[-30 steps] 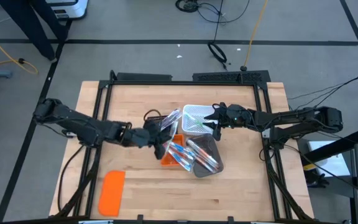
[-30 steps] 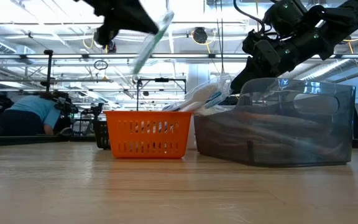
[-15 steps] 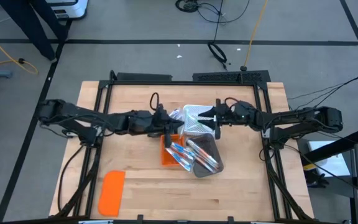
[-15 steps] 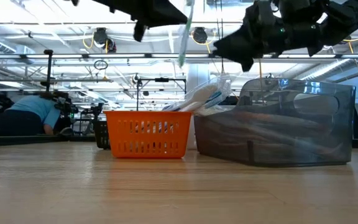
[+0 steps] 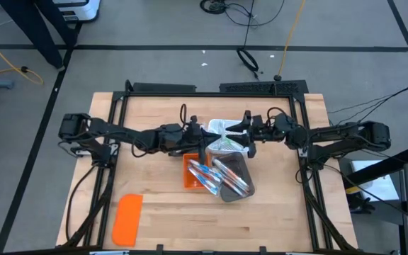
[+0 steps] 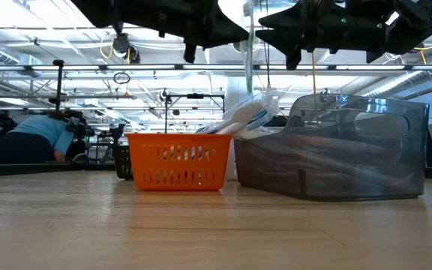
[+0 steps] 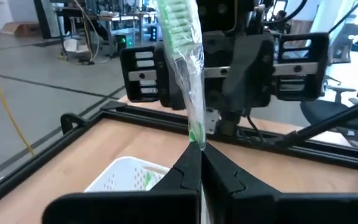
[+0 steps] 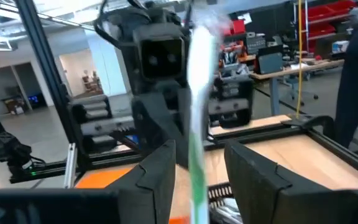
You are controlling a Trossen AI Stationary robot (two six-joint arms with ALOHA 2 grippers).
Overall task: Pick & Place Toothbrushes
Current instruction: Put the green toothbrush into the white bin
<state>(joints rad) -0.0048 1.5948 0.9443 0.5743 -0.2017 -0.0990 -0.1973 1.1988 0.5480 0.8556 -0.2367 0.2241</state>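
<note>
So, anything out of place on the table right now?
The clear bin sits skewed against the orange basket, with packaged toothbrushes lying across both. The orange lid lies apart near the table's front-left corner. Nothing looks spilled or damaged.

wooden table (image 5: pixel 275 212), baskets (image 5: pixel 192 172), orange lid (image 5: pixel 127 219)

Bins I count: four – orange basket (image 5: pixel 192 172), white basket (image 5: pixel 222 133), black basket, clear grey bin (image 5: pixel 236 178)
Orange lids I see: one (image 5: pixel 127 219)
Toothbrushes held up: one (image 7: pixel 185 68)

Orange lid (image 5: pixel 127 219) on table (image 5: pixel 275 219) — w/ orange basket (image 6: pixel 177 160), grey bin (image 6: pixel 336 150).
</note>
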